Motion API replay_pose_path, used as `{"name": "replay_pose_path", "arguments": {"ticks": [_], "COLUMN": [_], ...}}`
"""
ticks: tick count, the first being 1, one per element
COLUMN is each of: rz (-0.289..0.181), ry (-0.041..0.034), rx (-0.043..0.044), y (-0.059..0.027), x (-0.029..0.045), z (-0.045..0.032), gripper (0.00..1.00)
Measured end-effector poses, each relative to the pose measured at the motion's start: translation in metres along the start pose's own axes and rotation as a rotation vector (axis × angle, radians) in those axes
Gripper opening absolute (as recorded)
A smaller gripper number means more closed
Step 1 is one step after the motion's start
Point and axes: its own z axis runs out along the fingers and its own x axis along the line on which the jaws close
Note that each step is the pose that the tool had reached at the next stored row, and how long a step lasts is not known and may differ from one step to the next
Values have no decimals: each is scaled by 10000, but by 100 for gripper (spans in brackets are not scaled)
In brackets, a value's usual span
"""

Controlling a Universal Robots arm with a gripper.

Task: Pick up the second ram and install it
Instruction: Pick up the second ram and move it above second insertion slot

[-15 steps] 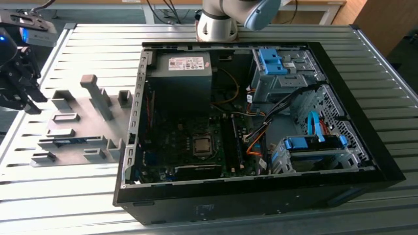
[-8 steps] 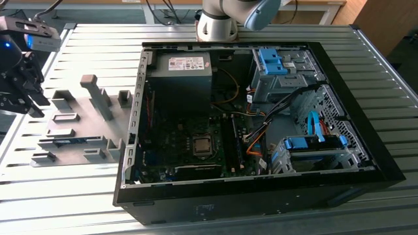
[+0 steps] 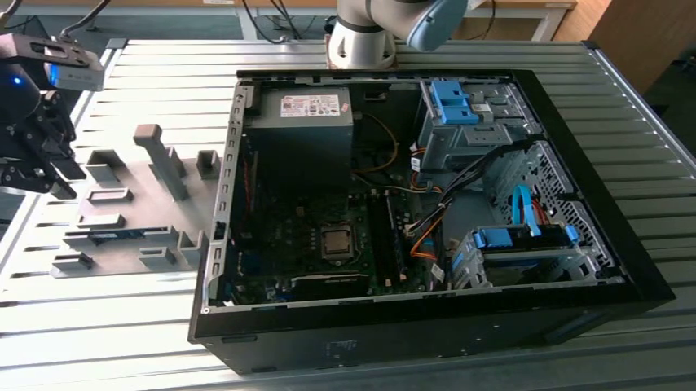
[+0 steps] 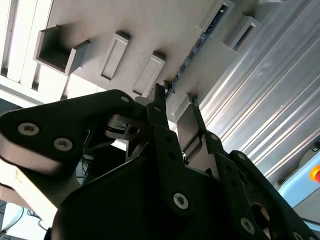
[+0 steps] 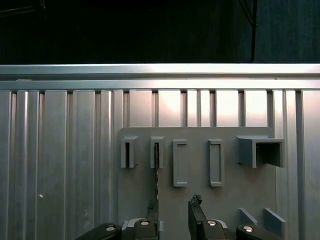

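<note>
my pincer (image 5: pixel 173 202) hangs spread over the ram stick (image 5: pixel 156 167), which the grey holder (image 5: pixel 230 192) props on edge so both flat faces are open to grip.

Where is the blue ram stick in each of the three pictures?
Exterior view: the second ram sits on the grey holder plate, at the exterior view's left, beside the computer case.
First wrist view: the ram shows edge-on, a thin dark line reaching toward the gripper.
Second wrist view: the ram is a thin edge-on strip ahead of the gripper.
Shared landmark: the grey holder plate.
</note>
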Motion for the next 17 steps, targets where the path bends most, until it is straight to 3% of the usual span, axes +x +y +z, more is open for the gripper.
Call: {"name": "replay_pose_path", "arguments": {"ticks": [4,12,17], "rz": [2,3,3], "ry": [-1,0,6], "rx": [1,0,-1], "y": [-2,-21,-21], "x": [38,40,41], "z": [70,212,221], "gripper": [37,37,37]}}
